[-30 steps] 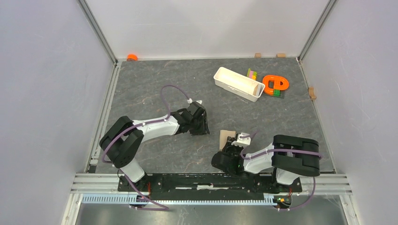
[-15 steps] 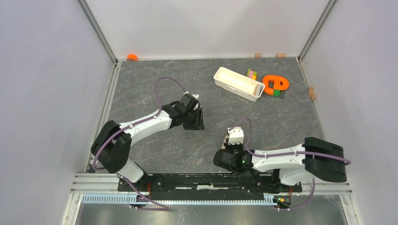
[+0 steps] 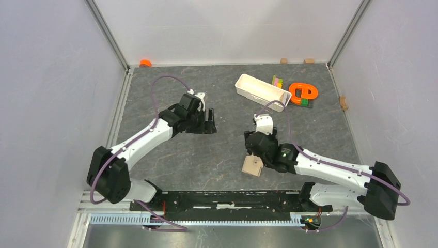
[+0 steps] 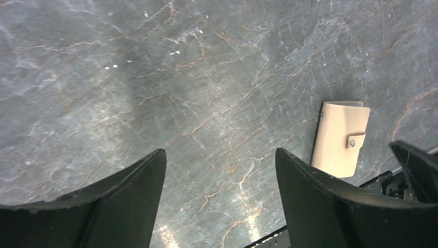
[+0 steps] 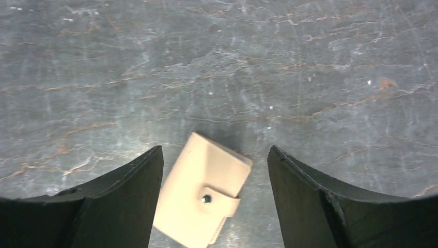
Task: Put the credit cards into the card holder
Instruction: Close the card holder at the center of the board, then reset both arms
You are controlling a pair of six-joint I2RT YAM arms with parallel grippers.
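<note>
Dark grey, veined table. Lying flat on it: a closed tan card holder, snap tab facing up, lower centre of the overhead view. A long white tray sits upper right of centre, with an orange loop-shaped piece and small coloured blocks just beside it.

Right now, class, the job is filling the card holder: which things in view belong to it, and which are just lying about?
Belongs to the job: card holder, snapped shut; left hand and right hand, both open, empty. No credit cards show.

Just lying about: white tray, orange loop, coloured blocks, orange cap, wooden blocks at the edges.
</note>
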